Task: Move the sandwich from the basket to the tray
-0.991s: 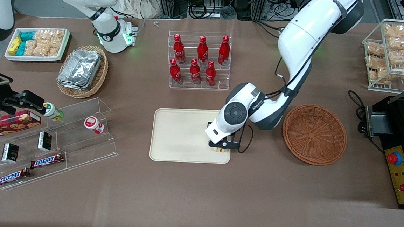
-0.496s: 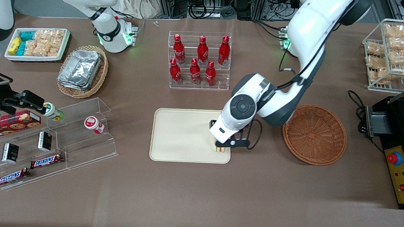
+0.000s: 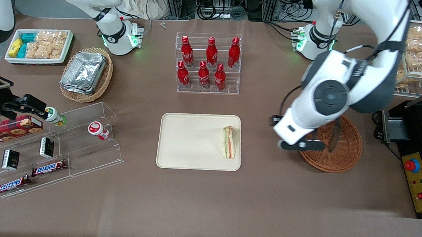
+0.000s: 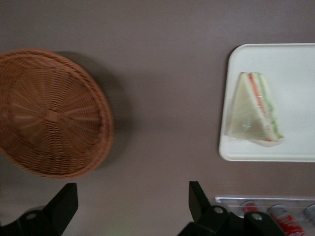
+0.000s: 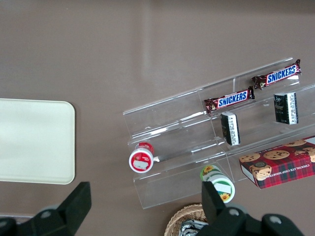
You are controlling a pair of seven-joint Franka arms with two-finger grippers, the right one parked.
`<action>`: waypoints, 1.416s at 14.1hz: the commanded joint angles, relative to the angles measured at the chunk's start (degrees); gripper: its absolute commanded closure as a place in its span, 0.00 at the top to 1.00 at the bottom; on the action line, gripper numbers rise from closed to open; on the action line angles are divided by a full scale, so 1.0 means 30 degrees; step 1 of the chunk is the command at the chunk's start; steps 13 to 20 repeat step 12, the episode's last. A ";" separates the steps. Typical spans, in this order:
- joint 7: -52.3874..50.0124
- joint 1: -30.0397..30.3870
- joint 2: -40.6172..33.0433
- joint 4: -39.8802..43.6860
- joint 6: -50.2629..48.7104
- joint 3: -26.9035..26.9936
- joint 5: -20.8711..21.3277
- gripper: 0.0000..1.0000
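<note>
Sandwich [image 3: 229, 142], a soft, light triangular white-bread wedge (best pinched across its flat faces), lies on the cream rectangular plastic tray [image 3: 191, 141], well apart from the gripper [image 4: 129, 204], whose jaws are spread and empty.

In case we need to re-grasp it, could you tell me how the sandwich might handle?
The sandwich, flat on the tray, looks soft and light, so probably squashable. Its clear wrap may be slippery. The gripper, open, hovers by the basket.

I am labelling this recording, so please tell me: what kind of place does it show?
Probably a robotics lab set up like a small snack shop. Cola bottles stand in a clear rack, Snickers bars lie on acrylic shelves, and the sandwich lies on the tray. The gripper, fingers open, hangs near the basket.
</note>
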 commanded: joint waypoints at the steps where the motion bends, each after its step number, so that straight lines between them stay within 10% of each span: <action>1: 0.2183 0.2079 -0.1938 -0.1080 -0.1011 -0.0171 0.0176 1.00; 7: 0.6141 0.5861 -0.3348 -0.0964 -0.1862 -0.0172 0.0381 1.00; 20: 0.5792 0.6070 -0.3553 -0.0699 -0.2538 0.0734 0.0352 1.00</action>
